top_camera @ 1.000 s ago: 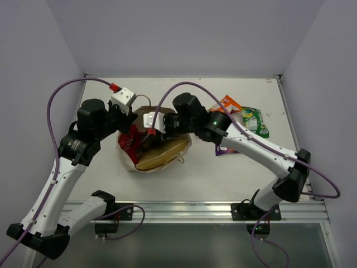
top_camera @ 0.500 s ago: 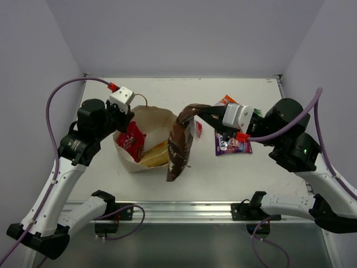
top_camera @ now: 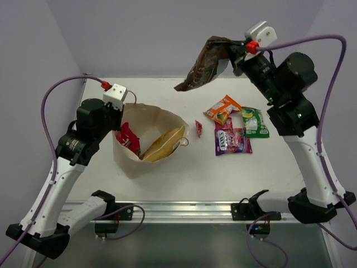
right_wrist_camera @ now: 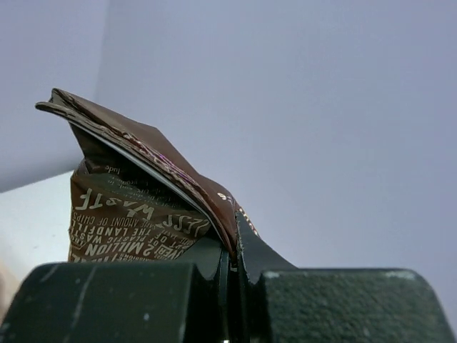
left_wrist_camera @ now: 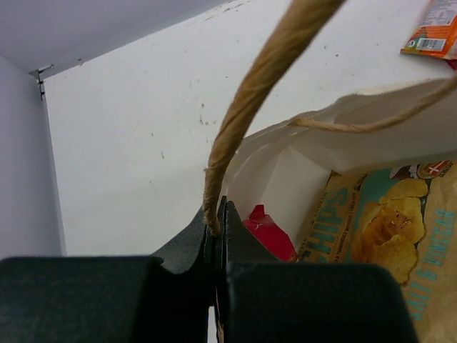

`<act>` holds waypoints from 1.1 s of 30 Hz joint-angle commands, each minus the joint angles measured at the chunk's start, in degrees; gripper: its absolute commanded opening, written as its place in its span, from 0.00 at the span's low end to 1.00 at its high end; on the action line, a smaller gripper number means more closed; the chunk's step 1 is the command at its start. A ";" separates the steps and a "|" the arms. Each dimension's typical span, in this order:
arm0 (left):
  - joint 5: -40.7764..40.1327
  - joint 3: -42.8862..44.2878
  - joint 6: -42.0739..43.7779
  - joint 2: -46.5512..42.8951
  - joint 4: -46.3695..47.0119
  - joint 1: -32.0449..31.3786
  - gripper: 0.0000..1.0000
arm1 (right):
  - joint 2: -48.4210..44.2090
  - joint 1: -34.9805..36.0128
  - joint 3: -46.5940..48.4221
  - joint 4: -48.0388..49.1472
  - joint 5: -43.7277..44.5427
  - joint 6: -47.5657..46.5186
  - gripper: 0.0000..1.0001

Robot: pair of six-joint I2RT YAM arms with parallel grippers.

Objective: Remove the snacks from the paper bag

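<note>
The beige paper bag [top_camera: 133, 163] lies open at the table's left. My left gripper [top_camera: 122, 109] is shut on its rim where the cord handle [left_wrist_camera: 264, 71] starts, seen in the left wrist view with my left gripper [left_wrist_camera: 216, 223] closed on the cord's end. Inside the bag lie a red packet [top_camera: 127, 138] and a tan-yellow chips bag [top_camera: 163, 144]. My right gripper [top_camera: 235, 53] is high over the back of the table, shut on the top edge of a dark brown packet [top_camera: 203, 68], which hangs free. In the right wrist view the brown packet [right_wrist_camera: 128, 211] is pinched between the fingers of my right gripper [right_wrist_camera: 234, 246].
Right of the bag, on the white table, lie an orange packet [top_camera: 222, 108], a green packet [top_camera: 254, 121], a purple-pink packet [top_camera: 231, 139] and a tiny red one [top_camera: 198, 128]. Walls close in the table at the left, back and right.
My right arm pulled the dark brown packet out of the bag and swung it up and right, high above the table. The bag's mouth now gapes wider; my left gripper kept its hold.
</note>
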 commanded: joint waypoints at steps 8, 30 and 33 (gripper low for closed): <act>-10.17 9.29 4.84 3.27 3.18 -0.24 0.00 | 31.72 -5.32 15.02 4.33 6.91 -2.43 0.00; 10.74 -4.59 8.18 -1.29 7.58 -0.50 0.00 | 19.47 -0.94 -18.90 -0.92 -4.34 1.34 0.81; 13.37 -4.33 7.83 -1.20 7.50 -0.59 0.00 | 11.29 2.31 -19.43 -3.65 -6.35 -1.82 0.82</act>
